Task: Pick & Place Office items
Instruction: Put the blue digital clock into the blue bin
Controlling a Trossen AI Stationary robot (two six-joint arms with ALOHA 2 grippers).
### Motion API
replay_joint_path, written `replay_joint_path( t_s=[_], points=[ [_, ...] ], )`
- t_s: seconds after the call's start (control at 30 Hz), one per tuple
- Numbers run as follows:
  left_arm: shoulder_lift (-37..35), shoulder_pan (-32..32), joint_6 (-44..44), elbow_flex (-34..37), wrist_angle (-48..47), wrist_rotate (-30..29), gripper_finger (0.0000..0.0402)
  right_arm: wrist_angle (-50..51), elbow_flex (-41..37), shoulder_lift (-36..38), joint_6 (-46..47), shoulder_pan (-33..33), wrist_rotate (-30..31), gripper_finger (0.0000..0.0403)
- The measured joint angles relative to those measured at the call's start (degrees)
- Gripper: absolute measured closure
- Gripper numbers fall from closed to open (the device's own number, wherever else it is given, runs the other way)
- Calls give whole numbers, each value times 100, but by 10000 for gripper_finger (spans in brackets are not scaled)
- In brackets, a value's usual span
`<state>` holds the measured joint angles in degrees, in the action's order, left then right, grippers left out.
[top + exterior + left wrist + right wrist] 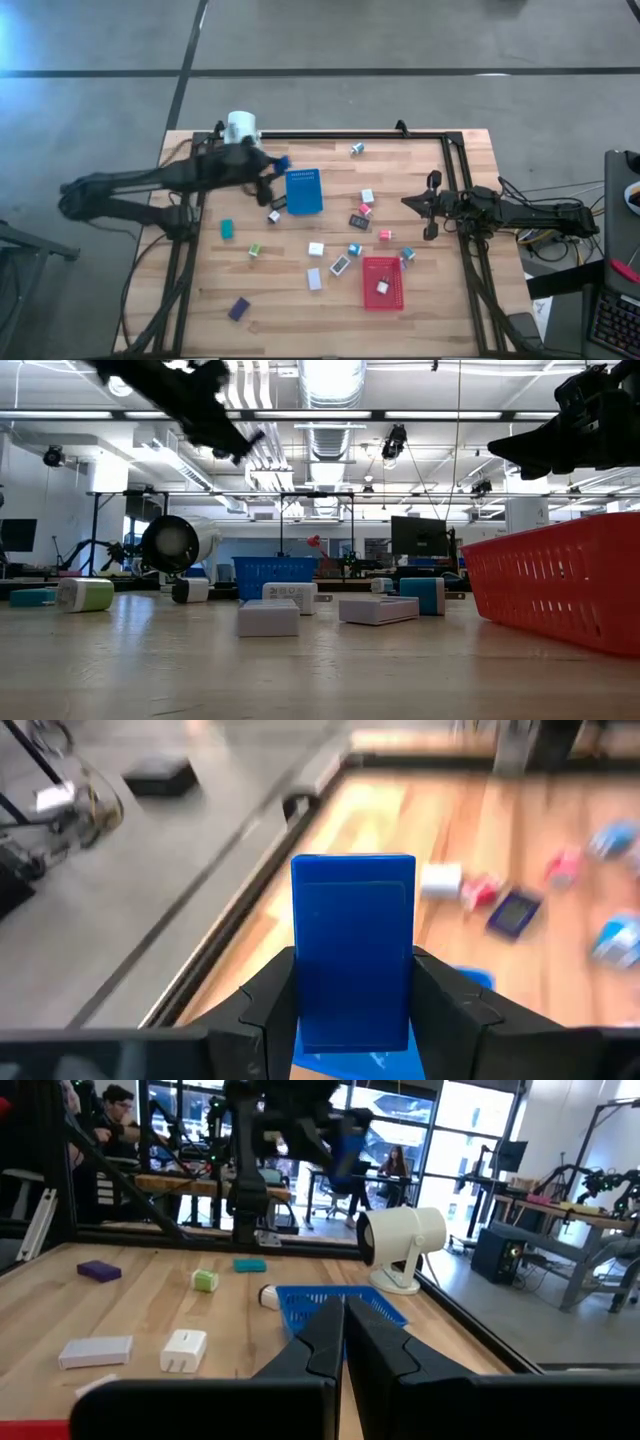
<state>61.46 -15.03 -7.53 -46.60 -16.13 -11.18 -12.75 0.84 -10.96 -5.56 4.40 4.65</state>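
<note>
The left gripper [352, 1010] is clamping a flat blue block [353, 948] between its two dark fingers [272, 1000], holding it upright — in the high view that gripper [272, 178] is hanging just beside the blue tray [304, 192], at the tray's left edge, with the blue piece [283, 161] showing at its tip. A small white-and-dark item [274, 215] is lying just below it on the table [440, 310].

The right gripper [345, 1342] is waiting with its fingers pressed together, holding nothing; in the high view it [431, 205] is sitting at the table's right side, well apart from the trays.

The remaining office items are lying scattered over the wood: a teal block [227, 229] and a green-and-white one [255, 250] left of centre, a purple piece [238, 309] near the front left, white pieces [316, 249] and a dark flat one [358, 221] in the middle, pink-red ones [385, 235] toward the right. One white item [382, 287] is resting inside the red tray [383, 299]. A white projector-like cylinder [241, 127] is standing at the table's far left corner.
</note>
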Motion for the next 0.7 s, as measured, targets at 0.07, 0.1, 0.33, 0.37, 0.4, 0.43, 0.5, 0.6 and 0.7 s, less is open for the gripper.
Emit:
replay_joint_path(
  t_s=[0.07,0.1,0.33,0.37,0.4,0.43,0.5,0.6,0.7],
  points=[
    [688,0,-180,-408,-328,2,252,-6,0,-2,0,0,1,394],
    [1006,4,-236,-597,-459,4,252,-6,0,-2,0,0,0,394],
    [2606,-12,-496,-1396,-872,114,252,-100,0,2,7,0,0,394],
    [2758,-14,-516,-1466,-918,129,252,-147,0,0,25,0,0,394],
    [2898,-20,-538,-1533,-967,133,252,-180,0,2,59,0,0,394],
    [3019,-32,-563,-1580,-996,136,252,-216,2,5,82,0,0,394],
    [3238,-43,-577,-1630,-1011,155,252,-273,2,5,89,0,2,394],
    [3466,-57,-581,-1649,-1021,355,252,-304,2,5,90,0,0,394],
    [3649,-69,-568,-1634,-1016,435,252,-304,2,5,90,0,1,394]
  ],
)
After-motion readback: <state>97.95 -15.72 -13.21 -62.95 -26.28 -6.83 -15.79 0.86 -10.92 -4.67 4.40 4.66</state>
